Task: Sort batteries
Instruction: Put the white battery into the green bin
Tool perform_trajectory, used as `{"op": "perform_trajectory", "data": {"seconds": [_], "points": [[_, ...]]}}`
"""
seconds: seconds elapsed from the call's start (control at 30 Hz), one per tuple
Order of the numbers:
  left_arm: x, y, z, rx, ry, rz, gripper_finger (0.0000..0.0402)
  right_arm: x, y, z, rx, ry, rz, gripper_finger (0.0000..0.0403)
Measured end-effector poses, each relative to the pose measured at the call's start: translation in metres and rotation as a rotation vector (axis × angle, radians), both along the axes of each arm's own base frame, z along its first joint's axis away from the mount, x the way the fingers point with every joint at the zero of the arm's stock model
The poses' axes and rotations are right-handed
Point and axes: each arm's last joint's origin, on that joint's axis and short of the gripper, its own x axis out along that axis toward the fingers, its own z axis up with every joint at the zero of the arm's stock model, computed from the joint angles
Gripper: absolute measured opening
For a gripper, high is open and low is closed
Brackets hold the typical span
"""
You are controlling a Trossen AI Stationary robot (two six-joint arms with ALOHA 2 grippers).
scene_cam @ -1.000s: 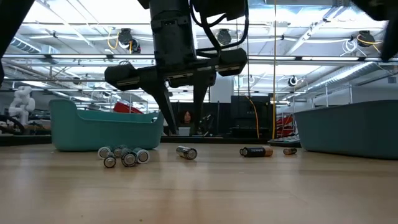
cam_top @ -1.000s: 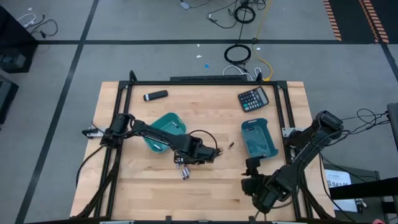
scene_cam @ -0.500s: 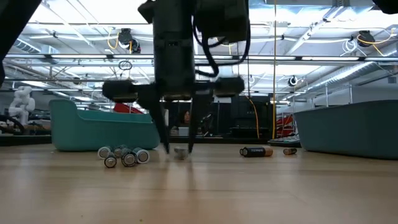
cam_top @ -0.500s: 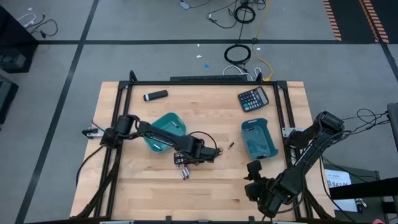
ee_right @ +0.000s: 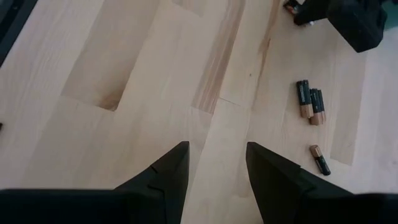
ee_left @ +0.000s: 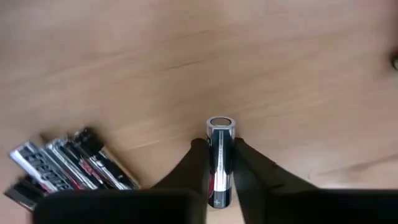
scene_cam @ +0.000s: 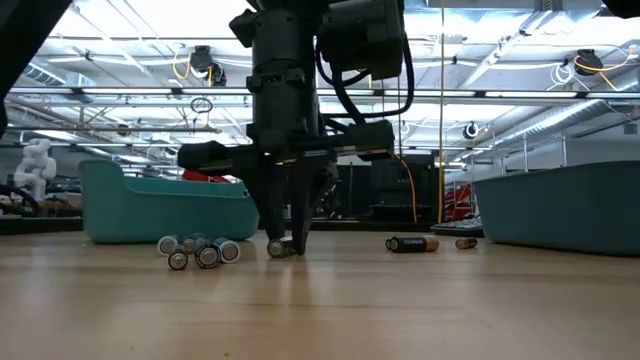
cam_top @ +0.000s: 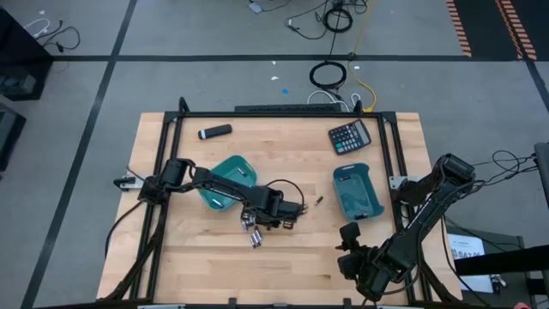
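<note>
Gripping is the step in hand: your left gripper [ee_left: 220,163] stands at table level near the middle of the table [cam_top: 283,142], its fingers [ee_left: 196,165] pressed on either side of one silvery battery [ee_left: 220,155] that lies flat on the wood; before you lift, make sure both pads bear on the barrel and not on the ends, or it may roll out. Raise it straight up and slowly; the cluster [scene_cam: 198,250] of like cells lies just left of it, and a sideways drag could scatter them. The left bin [cam_top: 225,182] is close behind the gripper, the right bin [cam_top: 356,190] well off to the right; which sort belongs where you cannot tell from here, so check before you carry. Your right gripper [ee_right: 214,168] waits near the table's near right corner with its fingers apart, holding nothing; four small dark cells [ee_right: 310,100] lie ahead of it.
</note>
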Motion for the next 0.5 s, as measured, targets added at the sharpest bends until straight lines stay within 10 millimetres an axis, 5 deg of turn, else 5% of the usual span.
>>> {"op": "perform_trajectory", "data": {"seconds": [0.27, 0.5], "points": [[0.002, -0.001, 0.004, 0.032, -0.007, -0.085, 0.0047, 0.001, 0.002, 0.001, 0.006, -0.012, 0.018, 0.0150], [0.008, 0.002, 0.041, 0.146, 0.069, -0.162, 0.0047, 0.002, 0.002, 0.001, 0.006, -0.015, 0.017, 0.0150]]}}
